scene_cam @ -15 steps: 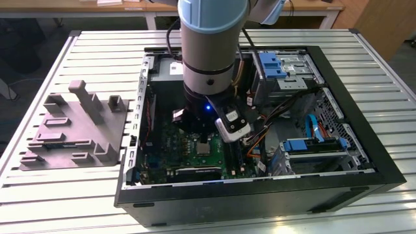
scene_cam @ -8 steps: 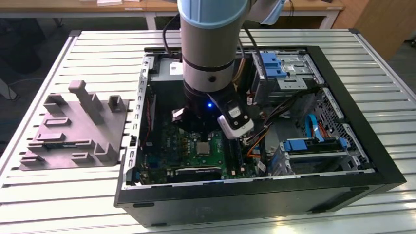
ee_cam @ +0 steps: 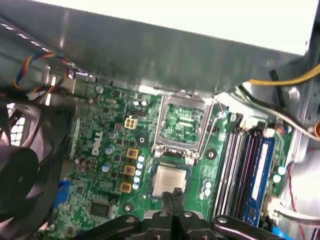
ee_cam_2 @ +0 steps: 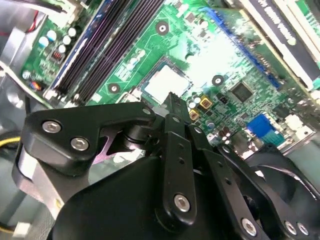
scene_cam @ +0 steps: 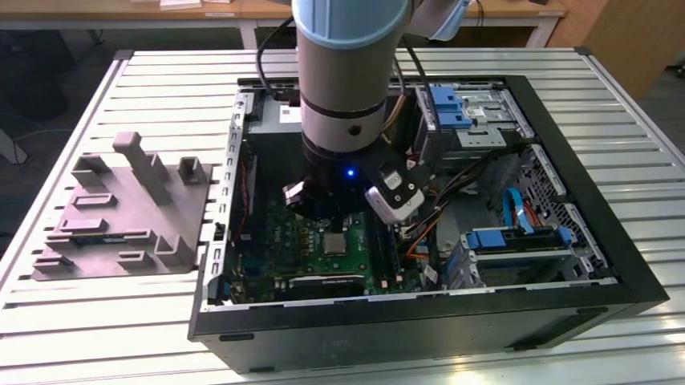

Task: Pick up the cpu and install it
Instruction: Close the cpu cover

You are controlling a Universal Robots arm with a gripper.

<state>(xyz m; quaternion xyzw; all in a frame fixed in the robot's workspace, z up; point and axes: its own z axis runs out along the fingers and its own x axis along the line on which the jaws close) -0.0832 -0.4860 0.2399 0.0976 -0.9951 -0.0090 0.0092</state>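
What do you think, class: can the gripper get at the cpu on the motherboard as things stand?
Probably yes. The gripper hangs close above the cpu, fingertips together; the socket frame is swung open beside it, and no cable or card crosses between them.

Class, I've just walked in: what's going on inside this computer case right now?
A robot arm reaches into the open computer case. Its gripper, shut and holding nothing, is poised right at the cpu, which lies flat in its seat on the green motherboard. The metal socket frame stands flipped open beside it.
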